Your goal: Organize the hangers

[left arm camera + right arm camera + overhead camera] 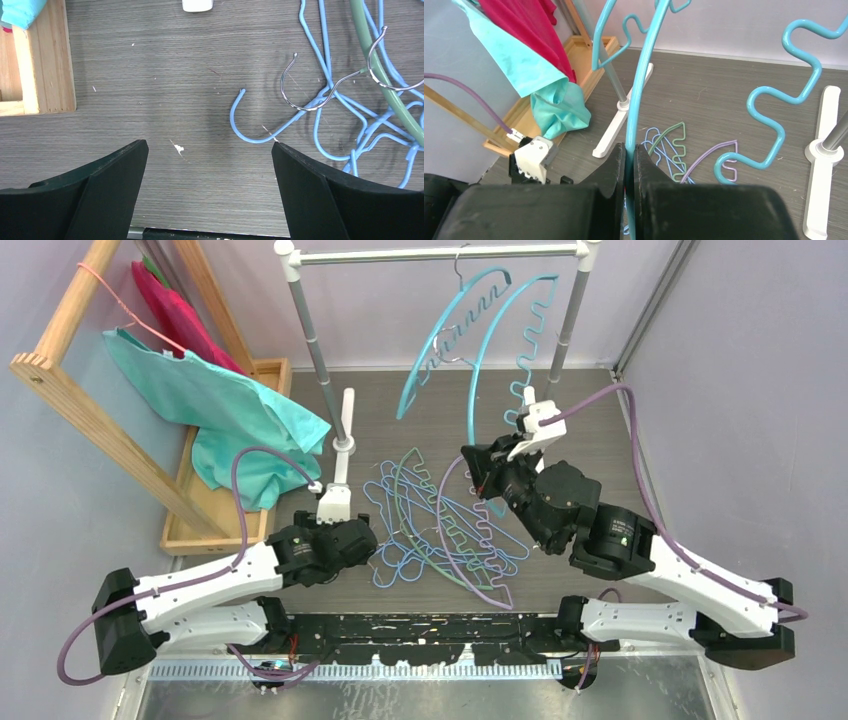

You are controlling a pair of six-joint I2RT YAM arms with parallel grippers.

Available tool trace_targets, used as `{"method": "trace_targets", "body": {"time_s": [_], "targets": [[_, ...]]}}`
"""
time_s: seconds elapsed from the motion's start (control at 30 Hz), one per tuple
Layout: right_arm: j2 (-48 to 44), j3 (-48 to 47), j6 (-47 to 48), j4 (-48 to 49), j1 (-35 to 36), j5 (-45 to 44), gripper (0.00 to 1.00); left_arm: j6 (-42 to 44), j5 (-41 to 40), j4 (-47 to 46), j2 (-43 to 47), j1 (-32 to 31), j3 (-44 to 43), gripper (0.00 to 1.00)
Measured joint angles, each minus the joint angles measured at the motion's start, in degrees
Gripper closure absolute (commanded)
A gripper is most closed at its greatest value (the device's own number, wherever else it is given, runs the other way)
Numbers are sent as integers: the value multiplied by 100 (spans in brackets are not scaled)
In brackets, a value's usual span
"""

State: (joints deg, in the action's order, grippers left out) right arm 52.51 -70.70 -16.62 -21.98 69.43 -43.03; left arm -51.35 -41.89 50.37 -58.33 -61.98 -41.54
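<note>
Squeezing a teal hanger [638, 90] tight in the right tool [630, 150], up by the rail [440, 254], likely for hanging it, with the left tool [210, 150] wide open and empty beside the hanger pile [440, 530] on the counter [150, 75].

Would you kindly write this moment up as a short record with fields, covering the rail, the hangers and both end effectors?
rail: metal, at the back; one teal hanger hooked on it
right end effector: shut on a second teal hanger, held up near the rail; whether that one is hooked on is unclear
left end effector: open, empty, over the bare table
pile of hangers: light-blue, green and purple, tangled on the table between the arms
left side: teal garment on a wooden rack
</note>
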Motion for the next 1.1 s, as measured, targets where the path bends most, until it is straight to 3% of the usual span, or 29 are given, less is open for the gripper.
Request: {"method": "trace_targets", "body": {"time_s": [0.17,0.4,0.7,1.1], "targets": [[4,-52,-131,138,-841,634,99,0,-20,7,105,0,26,2],[343,-170,-643,308,-2275,2199,99,-4,-52,50,201,0,68,2],[605,-219,-970,767,-2857,3624,99,-13,-101,105,459,0,164,2],[968,-308,-1821,1585,-4210,5184,99,-11,-101,114,457,0,164,2]]}}
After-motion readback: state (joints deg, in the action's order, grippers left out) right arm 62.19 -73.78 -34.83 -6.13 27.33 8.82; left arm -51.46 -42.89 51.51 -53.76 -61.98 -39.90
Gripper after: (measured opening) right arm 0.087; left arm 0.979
